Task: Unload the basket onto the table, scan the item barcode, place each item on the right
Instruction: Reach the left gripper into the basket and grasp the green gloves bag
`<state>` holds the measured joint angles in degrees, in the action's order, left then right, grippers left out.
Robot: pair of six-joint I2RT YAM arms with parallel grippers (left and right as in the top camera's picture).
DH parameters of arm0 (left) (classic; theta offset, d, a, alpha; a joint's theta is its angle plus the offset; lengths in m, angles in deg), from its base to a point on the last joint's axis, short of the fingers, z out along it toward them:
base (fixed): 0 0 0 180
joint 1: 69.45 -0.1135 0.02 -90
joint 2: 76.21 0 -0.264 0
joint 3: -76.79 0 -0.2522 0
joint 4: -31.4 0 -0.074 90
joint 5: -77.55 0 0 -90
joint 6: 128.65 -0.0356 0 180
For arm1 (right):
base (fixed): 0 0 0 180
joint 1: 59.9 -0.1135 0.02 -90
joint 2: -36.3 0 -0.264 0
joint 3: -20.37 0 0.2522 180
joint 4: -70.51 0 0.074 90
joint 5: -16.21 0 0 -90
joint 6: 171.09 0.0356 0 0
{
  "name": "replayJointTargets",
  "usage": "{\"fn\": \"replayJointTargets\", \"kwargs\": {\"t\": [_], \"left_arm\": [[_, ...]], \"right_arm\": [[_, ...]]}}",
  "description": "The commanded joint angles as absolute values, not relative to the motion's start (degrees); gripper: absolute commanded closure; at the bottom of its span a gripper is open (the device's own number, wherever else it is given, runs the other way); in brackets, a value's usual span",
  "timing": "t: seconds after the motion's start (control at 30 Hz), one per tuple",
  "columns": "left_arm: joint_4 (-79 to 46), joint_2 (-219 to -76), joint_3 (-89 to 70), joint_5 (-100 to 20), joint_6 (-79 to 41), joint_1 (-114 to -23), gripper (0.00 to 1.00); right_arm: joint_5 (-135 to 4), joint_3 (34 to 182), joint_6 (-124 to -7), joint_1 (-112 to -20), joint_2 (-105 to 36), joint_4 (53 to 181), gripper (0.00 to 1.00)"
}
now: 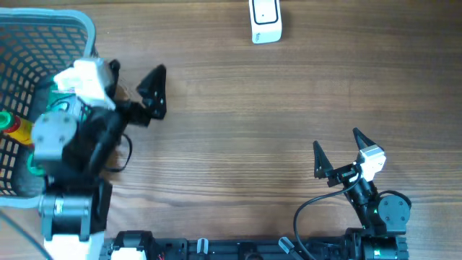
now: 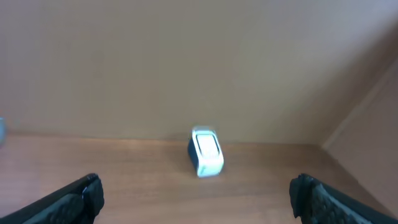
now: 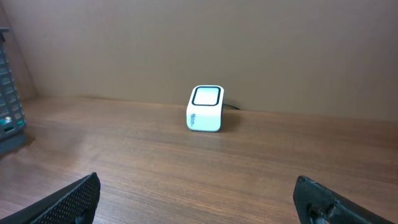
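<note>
Mesh basket (image 1: 72, 22). Just right of basket, left gripper (image 1: 155, 92), spread wide, empty; far right of basket, right gripper (image 1: 336, 139), likewise. Well right of basket, at far edge, scanner (image 1: 265, 20). Inside basket, yellow-and-red item (image 1: 14, 128), half hidden: likely light, stiff, slick; best pinched across the body, barcode uncovered.

Overhead straight down over the table (image 1: 231, 123); both wrist views low, level, toward the same white scanner (image 3: 204, 109).

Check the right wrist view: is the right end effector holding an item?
No, the right end effector is open with nothing between its fingers, and the scanner stands apart, farther ahead on the table.
</note>
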<state>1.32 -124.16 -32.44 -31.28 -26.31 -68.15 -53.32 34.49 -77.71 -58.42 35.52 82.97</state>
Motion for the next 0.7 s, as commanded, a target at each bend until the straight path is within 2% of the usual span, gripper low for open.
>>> {"fn": "replayJointTargets", "kwargs": {"t": [0.0,0.13,0.3,0.57,0.67], "left_arm": [[-5.9,-129.1,-31.5,-34.5,-26.7,-68.7,0.00],[-3.1,-133.2,-30.9,-34.5,-23.8,-69.9,0.00],[-4.1,-134.5,-25.2,-33.9,-16.1,-78.8,0.00],[-19.4,-141.9,-4.7,-33.8,-13.7,-93.4,0.00],[-23.5,-145.2,-0.7,-32.4,-8.2,-98.5,0.00]], "right_arm": [[-53.9,34.4,-78.1,-58.8,36.1,82.7,0.00],[-53.9,34.4,-78.1,-58.8,36.1,82.7,0.00],[-53.9,34.4,-78.1,-58.8,36.1,82.7,0.00],[-53.9,34.4,-78.1,-58.8,36.1,82.7,0.00],[-53.9,34.4,-78.1,-58.8,36.1,82.7,0.00]]}}
